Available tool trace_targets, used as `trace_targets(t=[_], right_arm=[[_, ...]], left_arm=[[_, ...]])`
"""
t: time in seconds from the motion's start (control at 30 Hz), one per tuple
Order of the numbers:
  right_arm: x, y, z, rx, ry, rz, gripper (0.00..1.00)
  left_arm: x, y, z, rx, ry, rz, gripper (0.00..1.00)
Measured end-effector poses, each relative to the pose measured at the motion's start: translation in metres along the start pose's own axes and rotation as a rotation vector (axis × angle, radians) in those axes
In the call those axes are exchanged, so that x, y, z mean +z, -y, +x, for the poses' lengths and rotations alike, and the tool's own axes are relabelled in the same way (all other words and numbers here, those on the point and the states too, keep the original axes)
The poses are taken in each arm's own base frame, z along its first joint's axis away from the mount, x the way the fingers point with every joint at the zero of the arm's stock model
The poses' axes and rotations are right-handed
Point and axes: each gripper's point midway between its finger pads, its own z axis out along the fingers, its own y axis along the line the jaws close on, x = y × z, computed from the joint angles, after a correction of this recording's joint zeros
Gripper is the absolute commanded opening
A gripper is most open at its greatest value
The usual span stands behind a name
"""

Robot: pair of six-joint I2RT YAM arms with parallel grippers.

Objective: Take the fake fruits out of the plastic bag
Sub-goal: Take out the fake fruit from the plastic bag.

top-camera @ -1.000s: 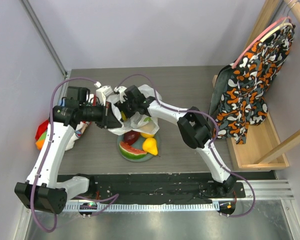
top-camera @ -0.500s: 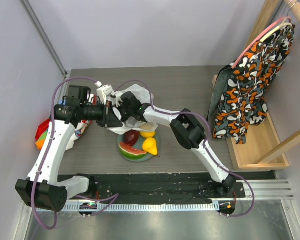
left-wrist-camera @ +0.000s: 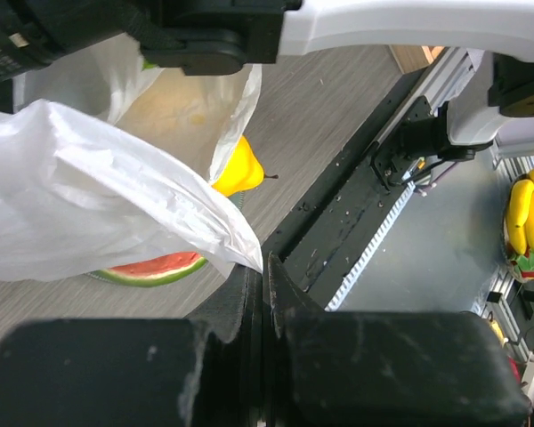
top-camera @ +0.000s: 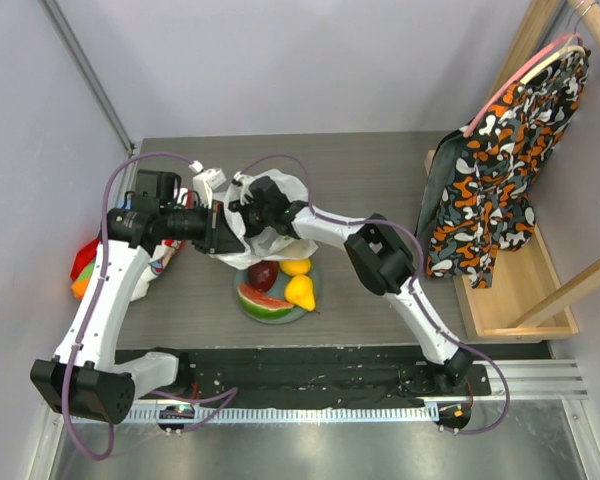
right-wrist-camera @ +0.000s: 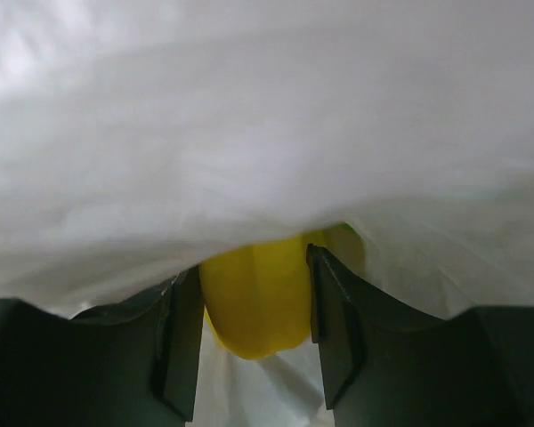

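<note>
Right claw point(right-wrist-camera: 249, 267) inside bag point(right-wrist-camera: 267, 107), fruit point(right-wrist-camera: 254, 320) between

A robot lab cell: plain grey walls point(top-camera: 280, 60) enclose a table point(top-camera: 380, 170) with a mounting rail point(top-camera: 310, 375).

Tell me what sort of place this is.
Probably a robot lab test booth: two robot arms bolted at the edge of a table, plain partition walls, and staged props like fake fruits on a plate.

An orange, black and white patterned cloth point(top-camera: 490, 180) hangs from a pink hanger point(top-camera: 520, 85) (just right of the grey wood-grain table point(top-camera: 380, 170)) above a wooden stand point(top-camera: 525, 290).
</note>
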Motion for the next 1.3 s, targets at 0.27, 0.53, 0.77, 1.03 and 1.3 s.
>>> trace_targets(t=[0.27,0.53,0.77,1.03,1.3], right_arm=[[-0.067,0.040,0.001,0.023,-0.045,0.134,0.02],[-0.165,0.097,-0.046,0.038,0.080,0.313,0.02],[-0.246,0.166,-0.052,0.122,0.134,0.536,0.01],[-0.347,0.150,-0.014,0.162,0.176,0.616,0.01],[-0.374,0.032,-0.068,-0.093,0.256,0.243,0.02]], left_arm=[[-0.003,-0.005,-0.004,0.051,0.009,-0.033,0.00],[-0.011,-0.010,0.000,0.160,0.013,-0.080,0.00],[0.010,-0.019,-0.051,0.247,0.002,-0.047,0.00],[0.067,0.003,-0.056,0.328,-0.100,0.081,0.00],[0.111,-0.017,-0.086,0.182,-0.072,0.028,0.00]])
